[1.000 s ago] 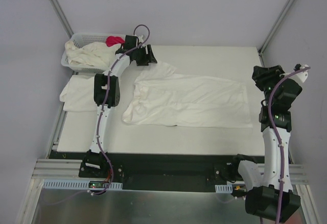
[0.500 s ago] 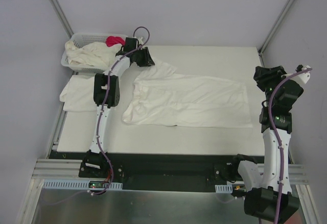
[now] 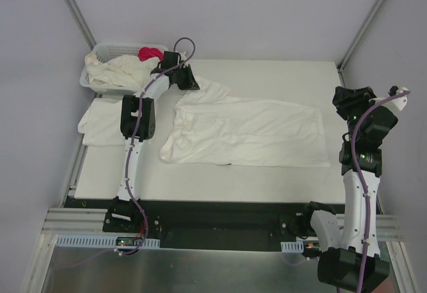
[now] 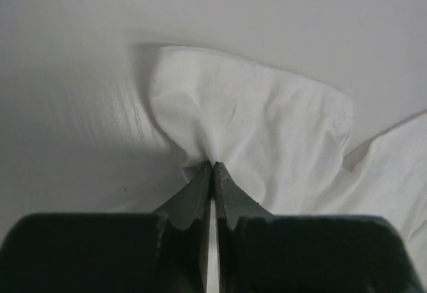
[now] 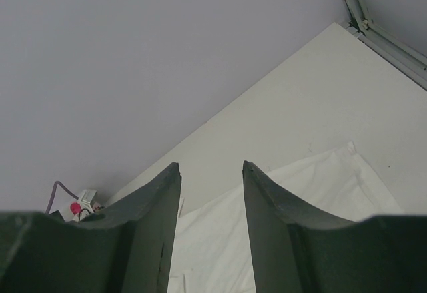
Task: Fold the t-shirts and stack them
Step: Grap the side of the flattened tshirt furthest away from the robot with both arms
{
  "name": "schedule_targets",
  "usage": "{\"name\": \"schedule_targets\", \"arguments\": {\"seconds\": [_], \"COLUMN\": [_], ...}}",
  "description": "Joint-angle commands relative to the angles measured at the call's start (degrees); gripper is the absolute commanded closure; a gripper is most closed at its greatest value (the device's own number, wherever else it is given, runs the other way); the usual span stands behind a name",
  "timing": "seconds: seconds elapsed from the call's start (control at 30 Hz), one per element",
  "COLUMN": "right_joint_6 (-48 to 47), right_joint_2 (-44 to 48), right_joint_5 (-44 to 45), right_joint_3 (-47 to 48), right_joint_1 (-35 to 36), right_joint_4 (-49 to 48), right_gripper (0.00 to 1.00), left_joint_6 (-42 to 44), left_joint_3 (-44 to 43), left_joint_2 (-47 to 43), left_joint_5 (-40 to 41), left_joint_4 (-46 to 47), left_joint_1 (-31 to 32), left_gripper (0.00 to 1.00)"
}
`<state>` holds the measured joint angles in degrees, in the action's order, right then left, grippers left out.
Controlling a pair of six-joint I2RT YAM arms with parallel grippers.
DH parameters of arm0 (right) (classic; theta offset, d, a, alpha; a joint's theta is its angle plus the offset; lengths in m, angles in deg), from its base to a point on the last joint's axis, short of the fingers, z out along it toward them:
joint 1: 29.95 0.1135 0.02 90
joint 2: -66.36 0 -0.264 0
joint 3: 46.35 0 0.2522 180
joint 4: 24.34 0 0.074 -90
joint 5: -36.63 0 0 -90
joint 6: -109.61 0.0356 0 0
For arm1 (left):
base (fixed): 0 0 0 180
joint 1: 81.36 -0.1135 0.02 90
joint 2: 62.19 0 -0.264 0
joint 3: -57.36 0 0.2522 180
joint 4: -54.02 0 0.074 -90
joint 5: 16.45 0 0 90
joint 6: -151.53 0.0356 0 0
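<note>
A white t-shirt (image 3: pixel 247 133) lies spread flat across the middle of the table. Its upper left sleeve (image 4: pixel 253 119) is bunched at my left gripper (image 3: pixel 189 81), which is shut on that sleeve's cloth (image 4: pixel 213 165). A folded t-shirt (image 3: pixel 100 123) lies at the table's left edge. Another t-shirt (image 3: pixel 117 71) lies crumpled in the basket. My right gripper (image 3: pixel 345 99) hangs above the table's right side, beyond the spread shirt's right end. In the right wrist view it (image 5: pixel 211 165) stands open with nothing between its fingers.
A white lattice basket (image 3: pixel 100 51) stands at the back left, with a pink-red cloth (image 3: pixel 149 53) on its rim. The table's right edge and a metal frame post (image 5: pixel 380 36) are close to the right arm.
My left gripper has closed from open onto the shirt's sleeve and moved slightly down. The right arm has barely moved.
</note>
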<state>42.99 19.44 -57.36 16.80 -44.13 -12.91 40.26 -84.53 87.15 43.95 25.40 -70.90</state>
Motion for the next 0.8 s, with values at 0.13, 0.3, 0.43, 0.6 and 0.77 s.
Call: {"name": "schedule_targets", "arguments": {"seconds": [0.13,0.3,0.43,0.6,0.77], "right_joint_6": [2.02,3.52,3.43,3.17,3.08], "right_joint_2": [-0.46,-1.69,-1.51,-1.34,-6.15], "right_joint_5": [-2.25,-3.83,-4.45,-4.88,-5.59], "right_joint_3": [0.01,0.1,0.36,0.45,1.41], "right_joint_1": [-0.5,-0.5,-0.5,-0.5,-0.5], "right_joint_4": [-2.07,-1.8,-1.8,-1.54,-0.23], "right_gripper": [0.55,0.55,0.55,0.55,0.55], "left_joint_6": [2.56,3.7,4.92,5.37,4.76], "left_joint_3": [10.0,18.35,24.76,30.05,28.39], "left_joint_2": [-10.73,-16.34,-20.39,-23.91,-23.83], "left_joint_5": [1.92,3.5,5.26,7.98,7.63], "left_joint_4": [-2.29,-2.29,-2.29,-0.89,-0.18], "left_joint_1": [0.79,2.28,4.04,5.54,5.71], "left_gripper": [1.0,1.0,1.0,1.0,1.0]}}
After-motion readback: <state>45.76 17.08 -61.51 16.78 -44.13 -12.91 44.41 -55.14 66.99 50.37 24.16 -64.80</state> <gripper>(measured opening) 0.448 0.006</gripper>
